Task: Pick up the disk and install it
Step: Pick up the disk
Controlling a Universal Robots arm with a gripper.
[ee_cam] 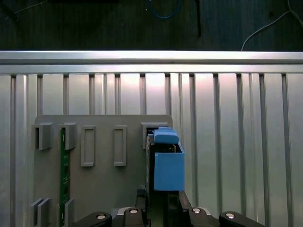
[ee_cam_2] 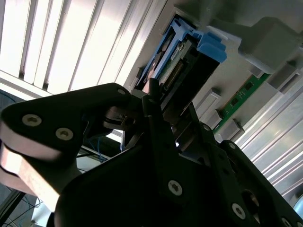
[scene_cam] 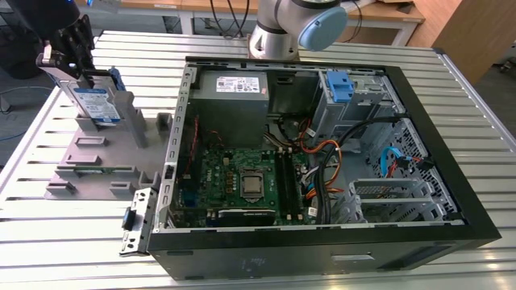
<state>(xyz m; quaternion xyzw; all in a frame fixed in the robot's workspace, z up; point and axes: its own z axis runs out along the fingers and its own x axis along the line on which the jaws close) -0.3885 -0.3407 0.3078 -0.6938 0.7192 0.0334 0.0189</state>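
Your gripper is clamping the flat silver disk in its blue plastic carrier, which is standing in the grey plastic rack near an edge of the slatted metal tabletop. You're picking up; freeing it likely calls for a straight lift.

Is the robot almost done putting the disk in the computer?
Not yet, it's early. Done: the end effector is at the top edge of the disk. In hand: the disk stands upright in the grey holder beside the computer case. Left: the disk is not inside the case yet.
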